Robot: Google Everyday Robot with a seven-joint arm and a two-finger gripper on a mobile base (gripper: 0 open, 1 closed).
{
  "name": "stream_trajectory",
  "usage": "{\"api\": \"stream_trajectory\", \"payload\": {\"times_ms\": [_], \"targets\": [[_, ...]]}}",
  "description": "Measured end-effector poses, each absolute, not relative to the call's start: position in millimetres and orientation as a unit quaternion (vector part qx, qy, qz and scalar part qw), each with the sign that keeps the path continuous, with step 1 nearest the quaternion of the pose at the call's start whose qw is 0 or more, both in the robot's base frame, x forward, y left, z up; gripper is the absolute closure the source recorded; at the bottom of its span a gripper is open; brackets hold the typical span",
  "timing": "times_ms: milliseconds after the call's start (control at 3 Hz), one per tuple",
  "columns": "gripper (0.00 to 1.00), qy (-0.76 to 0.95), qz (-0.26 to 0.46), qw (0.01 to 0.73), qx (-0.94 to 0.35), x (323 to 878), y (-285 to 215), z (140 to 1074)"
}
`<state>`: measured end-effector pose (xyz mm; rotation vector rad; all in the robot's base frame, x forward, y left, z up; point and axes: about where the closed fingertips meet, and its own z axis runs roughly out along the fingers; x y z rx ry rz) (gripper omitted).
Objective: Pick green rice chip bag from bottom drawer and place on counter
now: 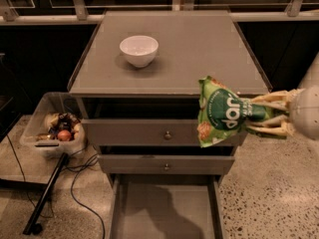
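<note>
The green rice chip bag hangs in the air in front of the cabinet's right front corner, level with the counter's front edge. My gripper comes in from the right and is shut on the bag's right end. The bottom drawer is pulled open below, and its plain floor shows only a shadow. The counter is the wide grey-brown top behind and to the left of the bag.
A white bowl stands on the counter's left half. Two upper drawers with small knobs are closed. A clear plastic bin of small items sits on the floor at the left, beside a black pole and cables.
</note>
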<state>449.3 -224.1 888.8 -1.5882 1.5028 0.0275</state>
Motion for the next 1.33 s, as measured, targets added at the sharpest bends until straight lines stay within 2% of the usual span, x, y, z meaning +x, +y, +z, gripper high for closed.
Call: {"api": "stream_trajectory", "payload": {"times_ms": [667, 1333], "targets": [[1.00, 0.601, 0.051, 0.459, -0.652, 550.6, -187.2, 911.4], [1.00, 0.692, 0.021, 0.462, -0.554, 609.5, -175.9, 913.7]]}}
